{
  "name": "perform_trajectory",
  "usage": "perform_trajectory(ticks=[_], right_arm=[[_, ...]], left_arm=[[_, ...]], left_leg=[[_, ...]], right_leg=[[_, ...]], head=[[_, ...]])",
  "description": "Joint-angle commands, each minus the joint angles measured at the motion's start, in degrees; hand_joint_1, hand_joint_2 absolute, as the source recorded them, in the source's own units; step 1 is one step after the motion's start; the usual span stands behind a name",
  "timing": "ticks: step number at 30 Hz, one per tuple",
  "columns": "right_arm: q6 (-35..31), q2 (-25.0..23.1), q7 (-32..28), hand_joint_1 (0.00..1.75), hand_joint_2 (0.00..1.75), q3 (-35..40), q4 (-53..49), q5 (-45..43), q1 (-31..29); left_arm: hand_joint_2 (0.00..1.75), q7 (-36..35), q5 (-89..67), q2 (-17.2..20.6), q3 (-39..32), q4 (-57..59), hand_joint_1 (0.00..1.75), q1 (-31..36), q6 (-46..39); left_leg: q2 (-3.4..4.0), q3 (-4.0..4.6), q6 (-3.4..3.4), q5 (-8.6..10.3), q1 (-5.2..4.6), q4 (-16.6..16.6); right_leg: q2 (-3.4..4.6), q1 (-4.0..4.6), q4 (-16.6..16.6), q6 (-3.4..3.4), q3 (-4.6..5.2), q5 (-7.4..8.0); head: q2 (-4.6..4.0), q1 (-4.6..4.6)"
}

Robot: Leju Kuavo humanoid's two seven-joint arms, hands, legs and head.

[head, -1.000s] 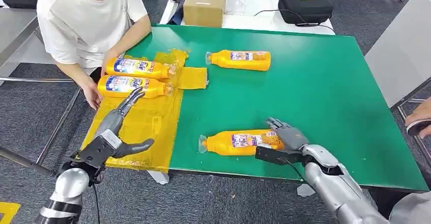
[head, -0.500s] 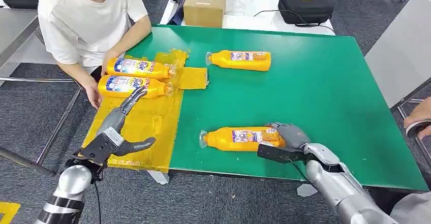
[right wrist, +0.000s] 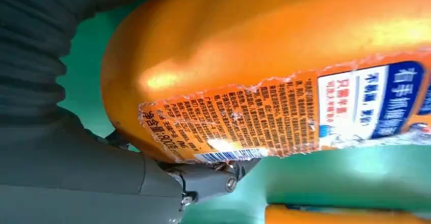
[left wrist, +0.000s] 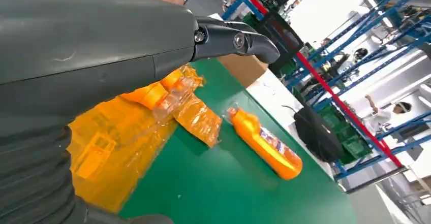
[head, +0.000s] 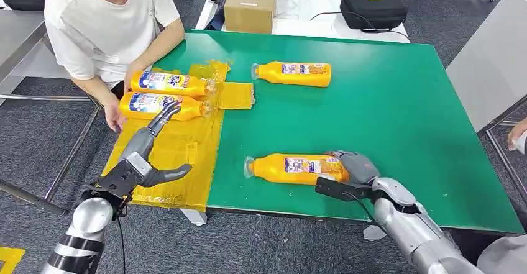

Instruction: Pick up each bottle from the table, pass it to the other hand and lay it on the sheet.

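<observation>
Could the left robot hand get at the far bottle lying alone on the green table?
Probably not easily: the left robot hand hovers over the yellow sheet, and the far bottle lies well beyond, though nothing blocks it.

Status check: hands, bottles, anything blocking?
Right hand gripping near bottle at its base, on the table. Left hand open over yellow sheet. Two bottles on sheet, far bottle waiting. Person's hand at sheet edge.

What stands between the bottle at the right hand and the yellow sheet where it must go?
Nothing visible does. Bare green table separates the near bottle, held at its base by the right hand, from the yellow sheet. The sheet's near part is free; two bottles lie at its far end. The left hand hovers over it.
</observation>
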State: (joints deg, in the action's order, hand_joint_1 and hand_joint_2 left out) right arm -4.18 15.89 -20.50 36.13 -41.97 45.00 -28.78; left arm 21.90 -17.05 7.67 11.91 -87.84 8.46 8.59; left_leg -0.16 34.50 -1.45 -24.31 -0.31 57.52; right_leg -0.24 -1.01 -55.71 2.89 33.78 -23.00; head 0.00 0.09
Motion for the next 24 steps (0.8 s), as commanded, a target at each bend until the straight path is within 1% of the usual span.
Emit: perform_trajectory(ticks=[1,3,4,5,6,7,8,9,11,12,13,15,16,19,21,22,24], right_arm=[[-5.5,-5.6,-4.6,1.75,1.75,-11.4,-14.5,-6.8,14.7],[-7.1,-8.9,-6.6,1.75,1.75,-17.5,-23.8,-10.3,21.0],[-7.7,-10.3,-7.7,1.75,1.75,-19.4,-27.0,-11.6,22.9],[-7.8,-11.7,-8.9,1.75,1.75,-21.0,-29.9,-13.3,24.9],[-7.7,-13.2,-10.2,1.75,1.75,-22.5,-32.8,-15.8,26.6],[-7.9,-14.0,-10.6,1.75,1.75,-23.2,-34.9,-16.4,27.8],[-8.2,-14.7,-10.9,1.75,1.75,-23.7,-36.6,-16.8,28.9],[-8.2,-14.7,-10.9,1.75,1.75,-23.7,-36.6,-16.8,28.9],[-8.4,-15.9,-12.0,1.75,1.75,-25.1,-38.1,-18.9,30.0],[-8.5,-16.3,-12.4,1.75,1.75,-25.6,-38.3,-19.6,30.4],[-8.5,-16.6,-12.5,1.75,1.75,-25.9,-38.2,-20.0,30.6],[-8.5,-17.0,-12.9,1.75,1.75,-26.3,-38.0,-20.4,30.9],[-8.6,-17.3,-13.3,1.75,1.75,-26.5,-37.8,-20.7,30.9],[-8.2,-18.0,-13.5,1.75,1.75,-26.3,-36.8,-20.7,30.4],[-6.6,-18.2,-13.3,1.75,1.75,-24.4,-34.5,-20.2,28.2],[-5.7,-18.4,-13.3,1.75,1.75,-22.9,-33.3,-19.6,26.7],[-4.5,-19.6,-12.9,1.75,1.75,-18.7,-30.2,-18.2,22.7]], left_arm=[[1.75,2.3,11.4,-9.1,-2.8,-5.0,0.00,-5.1,-0.3],[1.75,3.5,20.4,-12.1,-3.1,-9.7,0.00,-10.5,0.7],[1.75,4.0,23.4,-13.0,-3.0,-11.0,0.00,-12.3,1.0],[1.75,4.6,26.4,-13.5,-2.8,-11.9,0.00,-14.1,1.4],[1.75,5.3,28.9,-14.0,-2.4,-12.6,0.00,-15.6,2.1],[1.75,5.8,30.5,-14.2,-2.3,-13.0,0.00,-16.8,2.6],[1.75,6.0,31.4,-14.3,-2.1,-13.3,0.00,-17.8,3.0],[1.75,6.0,31.4,-14.3,-2.1,-13.3,0.00,-17.8,3.0],[1.75,6.2,33.1,-14.5,-2.1,-13.2,0.00,-18.8,4.0],[1.75,6.0,34.0,-14.6,-1.9,-13.1,0.00,-19.4,4.7],[1.75,5.6,34.7,-14.4,-1.8,-12.9,0.00,-19.9,5.2],[1.75,5.7,35.0,-14.4,-1.5,-12.8,0.00,-20.9,5.7],[1.75,5.8,35.1,-14.5,-1.5,-12.8,0.00,-21.3,5.8],[1.75,5.5,34.5,-14.3,-1.1,-12.5,0.00,-22.2,6.2],[1.75,3.5,30.0,-11.9,1.6,-11.0,0.00,-22.3,7.0],[1.75,4.3,27.4,-11.8,2.2,-10.2,0.00,-22.4,6.0],[1.75,2.9,25.4,-11.4,5.0,-7.1,0.00,-21.2,6.2]], left_leg=[[-0.08,-0.21,0.10,-0.10,0.12,-0.1],[0.02,-0.20,0.10,-0.15,0.12,-0.1],[0.05,-0.09,0.09,-0.16,0.09,-0.1],[0.13,-0.24,0.14,-0.30,0.12,-0.1],[0.10,-0.10,0.13,-0.26,0.07,0.0],[0.04,0.05,0.13,-0.24,0.02,0.0],[0.10,0.00,0.16,-0.37,0.06,0.0],[0.08,0.18,0.14,-0.31,0.05,0.0],[0.00,0.24,0.15,-0.33,0.06,0.0],[-0.03,0.32,0.13,-0.27,0.05,0.0],[0.02,0.20,0.16,-0.34,0.08,0.0],[-0.02,0.33,0.10,-0.24,0.02,0.0],[0.06,0.20,0.15,-0.33,0.06,0.0],[0.02,0.29,0.12,-0.26,0.03,-0.1],[0.02,0.22,0.14,-0.29,0.05,0.0],[0.08,0.16,0.15,-0.30,0.05,-0.1],[0.13,0.25,0.12,-0.23,0.01,-0.1]], right_leg=[[-0.08,0.12,0.2,-0.11,-0.29,-0.09],[0.03,0.12,0.1,-0.12,-0.27,-0.11],[0.06,0.10,0.1,-0.09,-0.16,-0.09],[0.15,0.13,0.1,-0.14,-0.28,-0.20],[0.12,0.08,0.0,-0.11,-0.12,-0.16],[0.06,0.03,0.0,-0.08,0.02,-0.17],[0.11,0.07,-0.1,-0.15,-0.02,-0.29],[0.10,0.06,0.0,-0.13,0.14,-0.22],[0.02,0.07,-0.1,-0.15,0.19,-0.29],[0.00,0.05,0.0,-0.04,0.27,-0.31],[0.05,0.08,0.0,-0.07,0.15,-0.37],[0.02,0.02,0.0,-0.03,0.28,-0.30],[0.10,0.05,0.0,-0.07,0.15,-0.35],[0.05,0.02,0.0,-0.03,0.24,-0.28],[0.06,0.05,0.0,-0.06,0.17,-0.30],[0.12,0.05,0.0,-0.07,0.14,-0.30],[0.17,0.01,0.0,-0.02,0.25,-0.21]], head=[[0.00,0.00],[0.00,0.00],[0.00,0.00],[0.00,-0.02],[0.00,-0.02],[0.00,0.00],[0.00,-0.02],[0.00,-0.02],[0.00,-0.04],[0.00,-0.04],[0.00,-0.02],[0.00,0.00],[0.00,0.00],[0.00,-0.02],[0.00,0.00],[0.00,0.00],[0.00,-0.02]])
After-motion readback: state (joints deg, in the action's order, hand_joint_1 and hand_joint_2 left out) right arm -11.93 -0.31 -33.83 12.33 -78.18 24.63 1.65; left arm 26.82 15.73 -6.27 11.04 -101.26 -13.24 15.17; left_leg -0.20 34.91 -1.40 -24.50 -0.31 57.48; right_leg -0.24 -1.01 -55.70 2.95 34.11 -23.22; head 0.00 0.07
